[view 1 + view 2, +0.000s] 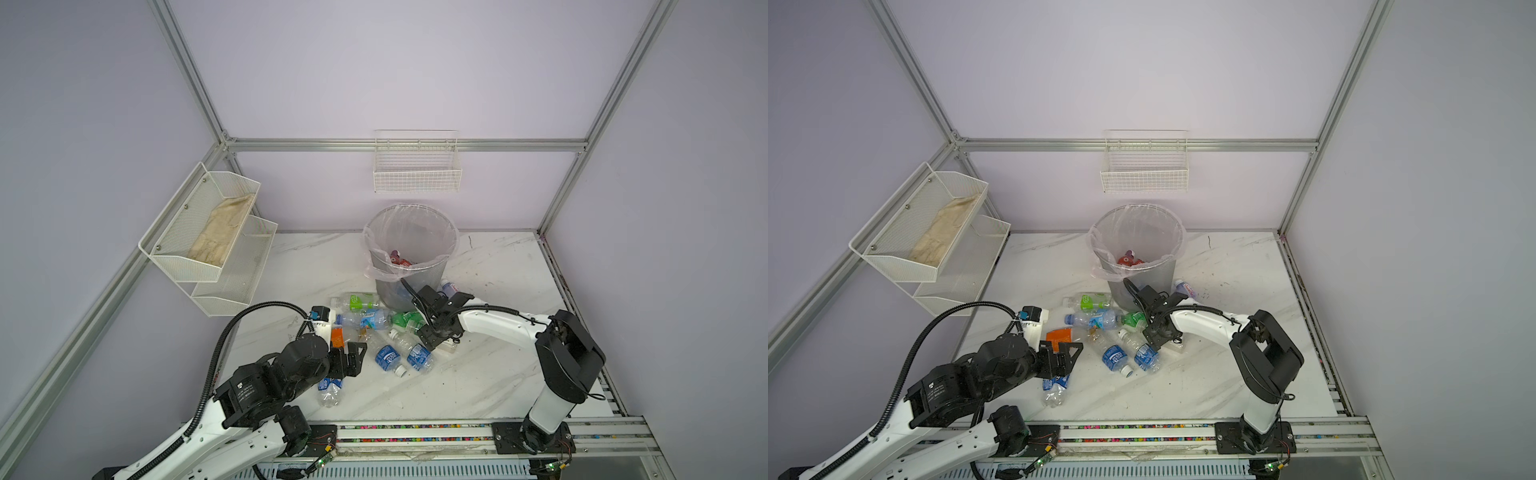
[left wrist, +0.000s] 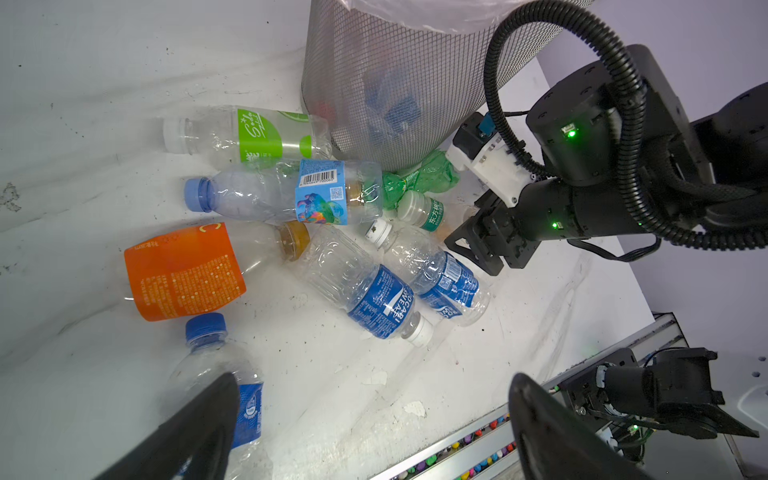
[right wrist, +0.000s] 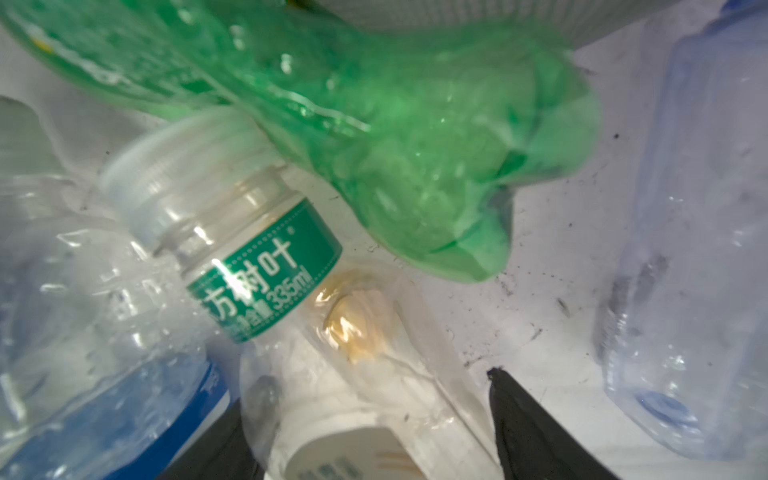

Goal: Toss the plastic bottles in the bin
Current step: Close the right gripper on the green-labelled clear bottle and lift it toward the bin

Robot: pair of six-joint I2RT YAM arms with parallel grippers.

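We see the round grey translucent bin [image 1: 384, 286] with its clear bag liner on the white marbled desk [image 1: 498, 374], clear plastic bottles [image 1: 387, 357] strewn before it, the left tool [image 1: 360, 359] spread wide beside them, the right tool [image 1: 431, 341] low among them.

The white marbled table [image 1: 498, 374] (scuffed, smudged) carries the upright bin [image 1: 384, 289] and plastic bottles [image 1: 386, 357] lying beside it.

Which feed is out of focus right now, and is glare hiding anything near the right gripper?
Right wrist view: too close, the green bottle is soft, glare streaks the clear bottle between the fingers; only the teal label is legible. Left wrist view: sharp, evenly lit. Both top views: even light, faint shadows.
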